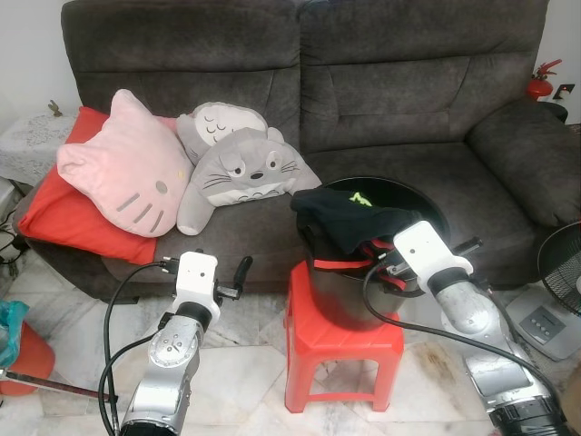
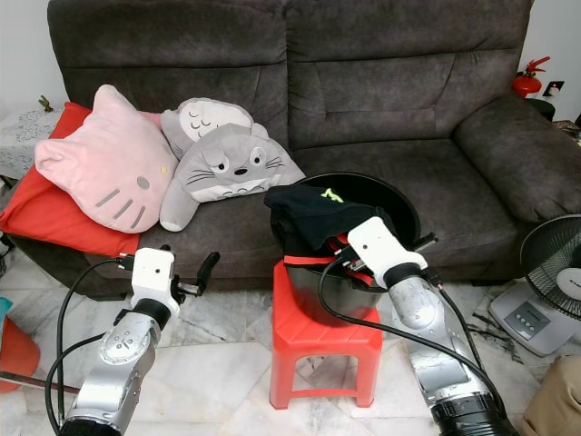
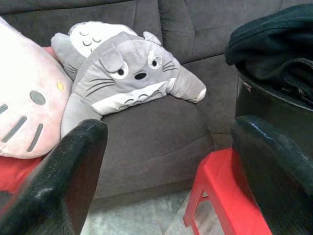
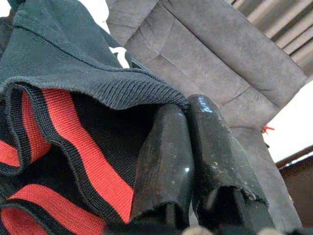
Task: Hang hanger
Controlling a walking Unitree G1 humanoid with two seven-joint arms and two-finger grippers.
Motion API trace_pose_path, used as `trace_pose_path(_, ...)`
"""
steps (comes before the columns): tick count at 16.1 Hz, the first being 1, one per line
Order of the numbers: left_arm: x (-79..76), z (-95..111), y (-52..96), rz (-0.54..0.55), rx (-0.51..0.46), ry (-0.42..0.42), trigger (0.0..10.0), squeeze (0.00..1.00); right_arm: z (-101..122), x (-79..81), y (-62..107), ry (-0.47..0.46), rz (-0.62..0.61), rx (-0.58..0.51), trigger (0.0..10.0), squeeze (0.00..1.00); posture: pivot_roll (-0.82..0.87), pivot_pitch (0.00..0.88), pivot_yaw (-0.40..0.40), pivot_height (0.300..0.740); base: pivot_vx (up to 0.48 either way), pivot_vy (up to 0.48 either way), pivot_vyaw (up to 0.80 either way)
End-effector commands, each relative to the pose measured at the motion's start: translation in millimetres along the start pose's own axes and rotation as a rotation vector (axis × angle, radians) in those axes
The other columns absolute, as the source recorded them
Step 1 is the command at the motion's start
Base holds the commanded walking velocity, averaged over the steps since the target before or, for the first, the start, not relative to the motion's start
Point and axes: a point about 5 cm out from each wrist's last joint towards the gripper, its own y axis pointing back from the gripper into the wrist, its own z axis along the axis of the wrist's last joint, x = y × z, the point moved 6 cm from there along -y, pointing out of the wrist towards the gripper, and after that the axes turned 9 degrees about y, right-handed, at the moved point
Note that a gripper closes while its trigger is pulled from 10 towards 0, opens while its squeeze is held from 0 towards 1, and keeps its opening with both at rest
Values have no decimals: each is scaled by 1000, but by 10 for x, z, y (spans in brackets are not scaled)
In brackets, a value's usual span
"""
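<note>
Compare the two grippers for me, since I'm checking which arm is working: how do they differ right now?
The left gripper is open, its fingers wide apart and holding nothing; the right gripper has its fingers pressed together. The left hovers beside the red stool, facing the sofa; the right sits at the black-and-red garment in the black bucket. Both have black fingers.

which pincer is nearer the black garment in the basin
Right. The right pincer is at the black garment in the basin; the left pincer hangs apart, beside the red stool.
</note>
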Motion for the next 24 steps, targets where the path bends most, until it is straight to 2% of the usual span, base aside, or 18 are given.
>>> trace_pose_path(1, 8, -6, -18, 2, -1, -1, 10000, 0, 106, -82, -6, 8, -8, -37, 0, 0, -71, 0, 43, 740, 0, 0, 0)
trace_pose_path(4, 13, -6, -20, 3, -1, 0, 10000, 0, 128, -271, -4, 34, -21, -46, 0, 0, -76, 0, 44, 740, 0, 0, 0)
trace_pose_path(6, 8, -10, -25, 2, 1, 1, 10000, 0, 209, -304, 2, 39, 26, -79, 0, 0, -76, 0, 43, 740, 0, 0, 0)
trace_pose_path(9, 11, -12, -30, 3, -1, 1, 10000, 0, 235, -376, 13, 51, 32, -85, 0, 0, -77, 0, 45, 740, 0, 0, 0)
trace_pose_path(11, 15, -14, -35, 3, 0, 0, 10000, 0, 222, -536, 25, 74, 15, -79, 0, 0, -81, 0, 47, 740, 0, 0, 0)
trace_pose_path(18, 18, -9, -44, 1, -3, -3, 10000, 0, 339, -883, 38, 29, -41, -111, 0, 0, -83, 0, 51, 740, 0, 0, 0)
trace_pose_path(21, 20, -7, -45, 1, -3, -3, 10000, 0, 398, -866, 56, 22, 16, -128, 0, 0, -84, 0, 52, 740, 0, 0, 0)
trace_pose_path(24, 20, -9, -46, 0, -1, -3, 10000, 0, 513, -756, 98, -49, 105, -159, 0, 0, -87, 0, 53, 740, 0, 0, 0)
